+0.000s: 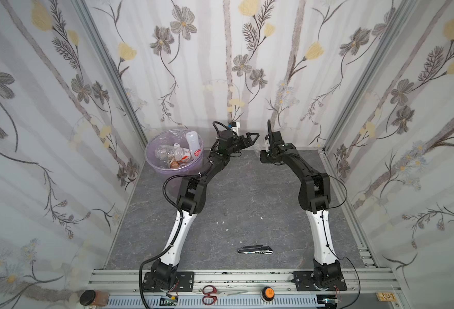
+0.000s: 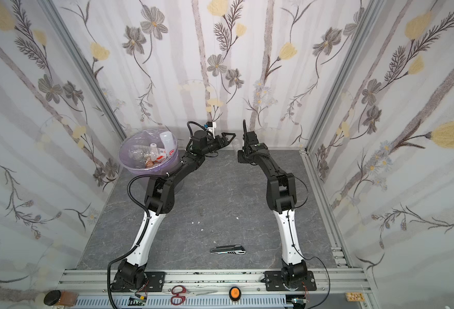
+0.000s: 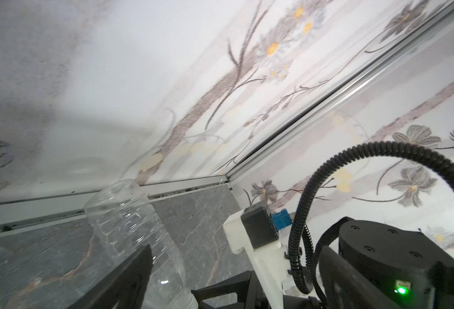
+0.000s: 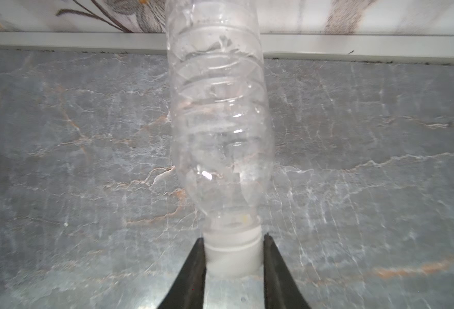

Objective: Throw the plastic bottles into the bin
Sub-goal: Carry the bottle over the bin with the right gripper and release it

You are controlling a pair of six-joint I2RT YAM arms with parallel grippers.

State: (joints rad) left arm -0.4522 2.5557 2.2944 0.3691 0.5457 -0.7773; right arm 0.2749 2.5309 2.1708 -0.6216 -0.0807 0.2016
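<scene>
1. A grey marbled desk [image 1: 247, 203] forms the floor of a booth walled in floral wallpaper [image 1: 38, 112].
2. Along the bottom of both top views runs an aluminium rail [image 1: 247, 275] that carries both arm bases. Below it lie red-handled scissors [image 1: 211, 294] and an orange knob [image 1: 267, 293].
3. Just above the rail, at lower centre, a grey utility knife [image 1: 254, 250] [image 2: 228, 250] lies flat on the desk, well apart from both grippers.
4. Both arms reach up the frame toward the back wall, with their wrists near each other at upper centre.
5. The left gripper [image 1: 256, 139] [image 2: 231, 137] has its jaws spread wide and grips nothing. In the left wrist view one black finger [image 3: 124, 273] crosses in front of the clear bottle [image 3: 129, 222]. I cannot tell whether they touch.
6. The right gripper [image 4: 234, 238] is mostly hidden behind its own wrist in both top views. In the right wrist view its jaws are closed on the bottle's white cap [image 4: 232, 254], one on each side.
7. The clear bottle [image 4: 218, 120] is ribbed and has no label. It stretches from the cap toward the foot of the back wall. Whether its body rests on the desk cannot be told.
8. The bin [image 1: 151, 160] [image 2: 124, 163] stands at the upper left of the desk, in the back corner just beside the left arm. It has a lavender liner and holds several plastic bottles [image 1: 179, 153].
</scene>
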